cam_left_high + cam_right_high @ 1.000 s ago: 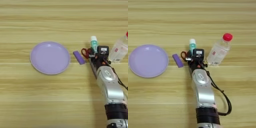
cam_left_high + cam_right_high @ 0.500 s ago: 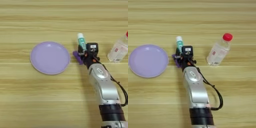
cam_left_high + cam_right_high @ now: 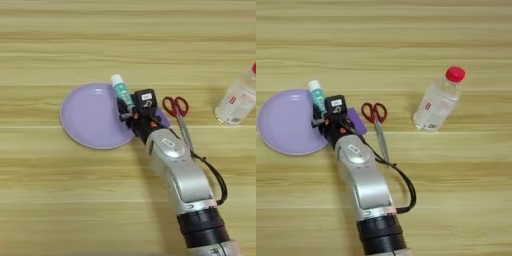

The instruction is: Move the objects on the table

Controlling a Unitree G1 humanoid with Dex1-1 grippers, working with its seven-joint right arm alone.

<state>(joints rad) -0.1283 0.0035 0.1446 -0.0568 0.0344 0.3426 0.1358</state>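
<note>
Gripping glue stick (image 3: 120,90), hand (image 3: 126,106) over plate (image 3: 87,117)

The gripper (image 3: 126,107) is found over the right edge of the plate (image 3: 87,120), which is spread out to its left on the table (image 3: 60,200). The glue stick (image 3: 120,90) is held at the gripper's fingers, tilted, its upper end just beyond and left of the gripper, above the plate's rim. The block (image 3: 356,121) is seen just right of the gripper, partly hidden by the wrist. The scissors (image 3: 376,122) are laid further right, handles away from the robot, blades pointing nearer. A bottle (image 3: 437,101) is lying well apart to the right, its cap at the far end.
</note>
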